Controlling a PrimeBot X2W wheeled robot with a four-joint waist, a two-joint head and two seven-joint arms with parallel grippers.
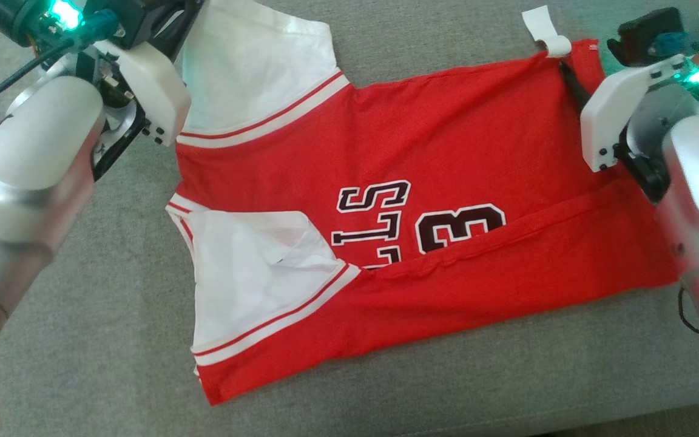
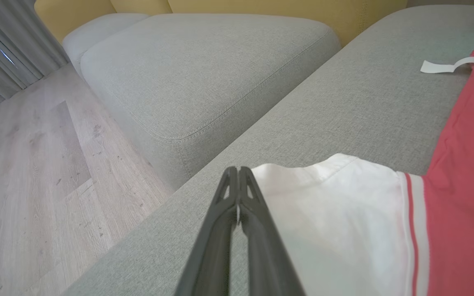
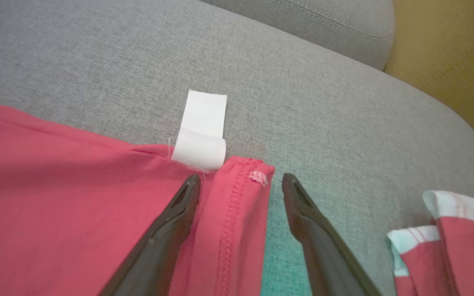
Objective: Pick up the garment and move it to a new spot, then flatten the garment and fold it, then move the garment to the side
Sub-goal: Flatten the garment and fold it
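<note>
1. The jersey (image 1: 446, 152) lay spread on the grey sofa (image 1: 82, 315), with its white sleeves toward the robot's left and its hem toward the right.
2. Its near long edge was folded up over the front, covering part of the dark lettering and numeral.
3. The left gripper (image 2: 237, 170) sat at the edge of the far sleeve (image 2: 344, 213). Its fingers were pressed together, with a thin white sliver between them. I could not tell if they pinched the sleeve.
4. The right gripper (image 3: 241, 181) was spread wide and gripped nothing. It straddled the far hem corner, with one finger over red cloth and the other over bare sofa.
5. A white tag (image 3: 204, 131) stuck out from the hem just beyond that corner and lay on the sofa.
6. Another red-and-white cloth (image 3: 447, 230) lay near the right gripper, apart from the jersey.
</note>
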